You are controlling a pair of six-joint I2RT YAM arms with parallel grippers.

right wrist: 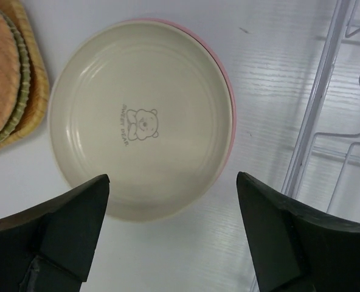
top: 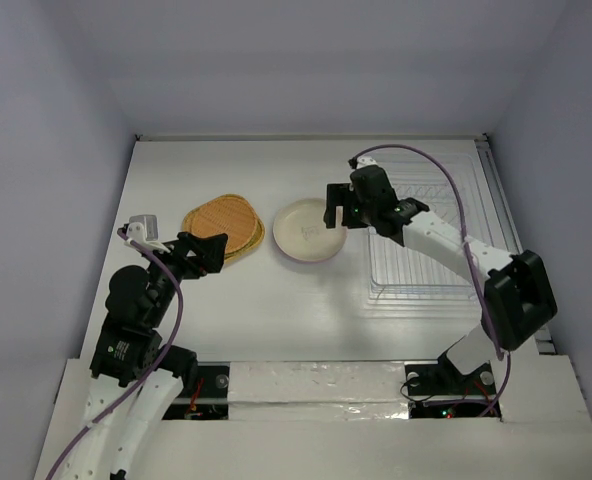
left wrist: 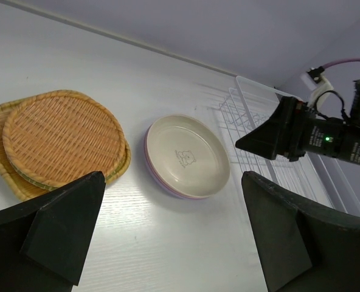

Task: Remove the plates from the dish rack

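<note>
The right gripper (right wrist: 171, 182) hangs with its fingers (right wrist: 70, 225) spread wide. Straight below the gap between them lies a round cream plate (right wrist: 143, 121), with a small bear printed in its middle and faint rings around the well. It rests flat on a pink plate (right wrist: 230, 103), whose rim peeks out on the side toward the right finger. In the left wrist view a lavender plate (left wrist: 168, 187) shows its edge at the bottom of that stack. Beyond the right finger stands the dish rack (right wrist: 326, 109), made of thin clear-white wire, just beside the stack but apart from it. Beyond the left finger lie the woven-look plates (right wrist: 3, 79), orange-yellow rounded squares stacked askew on the table (top: 276, 320). The left gripper (left wrist: 173, 177) is likewise spread open. The woven stack lies ahead of its left finger, and the round stack lies ahead between the two.
</note>
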